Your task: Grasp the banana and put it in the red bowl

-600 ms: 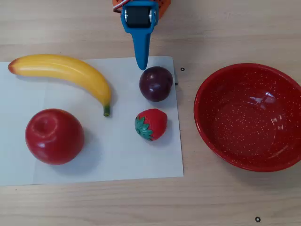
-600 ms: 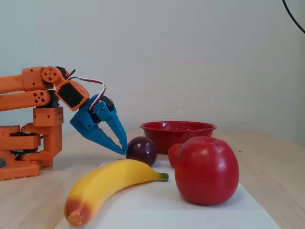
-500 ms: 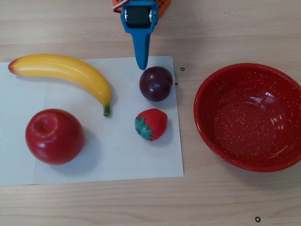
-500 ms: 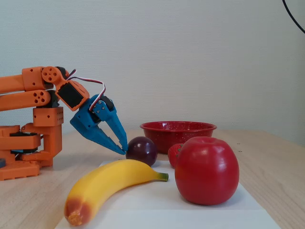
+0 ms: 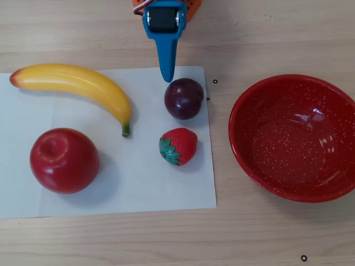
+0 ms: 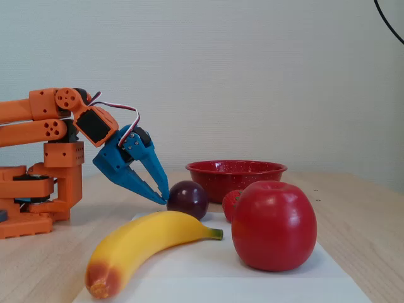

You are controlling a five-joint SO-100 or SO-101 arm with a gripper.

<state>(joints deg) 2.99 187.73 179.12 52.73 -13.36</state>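
The banana (image 5: 83, 86) (image 6: 142, 243) lies on a white sheet of paper (image 5: 138, 183), reddish tip at the far left and green stem pointing down toward the middle in the overhead view. The red bowl (image 5: 294, 136) (image 6: 235, 172) stands empty on the wood to the right of the paper. My blue gripper (image 5: 167, 76) (image 6: 163, 197) is shut and empty, its tips pointing down just behind a dark purple plum (image 5: 184, 98) (image 6: 187, 199), to the right of the banana and apart from it.
A red apple (image 5: 64, 160) (image 6: 273, 224) sits on the paper's lower left in the overhead view. A strawberry (image 5: 179, 146) (image 6: 231, 203) lies below the plum. The orange arm base (image 6: 38, 189) stands at the left in the fixed view.
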